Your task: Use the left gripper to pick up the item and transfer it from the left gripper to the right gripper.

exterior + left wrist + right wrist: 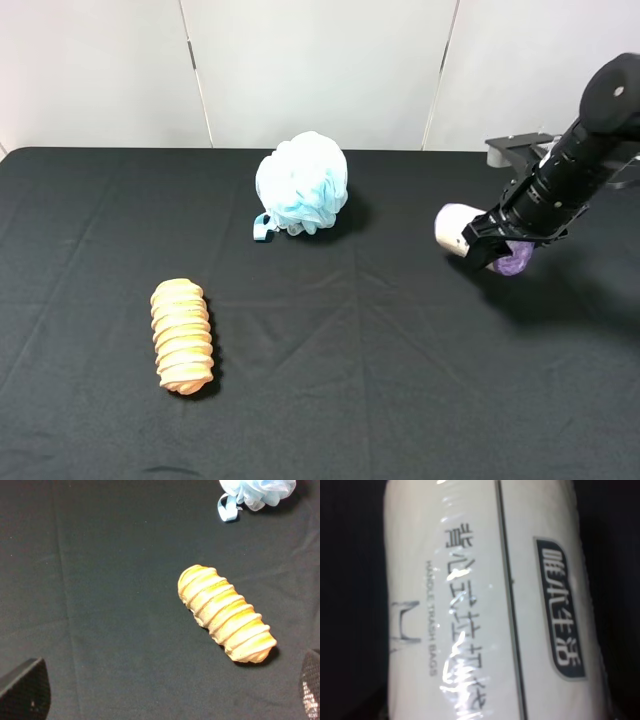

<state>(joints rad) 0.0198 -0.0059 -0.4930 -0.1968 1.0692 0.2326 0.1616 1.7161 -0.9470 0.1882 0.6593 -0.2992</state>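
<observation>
The item point(455, 229), a roll with a cream label and a purple end, sits crosswise in my right gripper point(492, 244) at the right of the table, a little above the cloth. The right gripper is shut on it. In the right wrist view the cream label with dark print point(480, 600) fills the picture and the fingers are hidden. My left gripper point(167, 692) is open and empty; only its two fingertips point(25, 690) show, wide apart, over the black cloth near the loaf. The left arm is out of the exterior high view.
A ridged orange bread-like loaf point(182, 336) lies at front left, also in the left wrist view point(226, 612). A fluffy light-blue bath pouf point(302, 184) sits at the back middle point(257, 491). A black cloth covers the table point(350, 390).
</observation>
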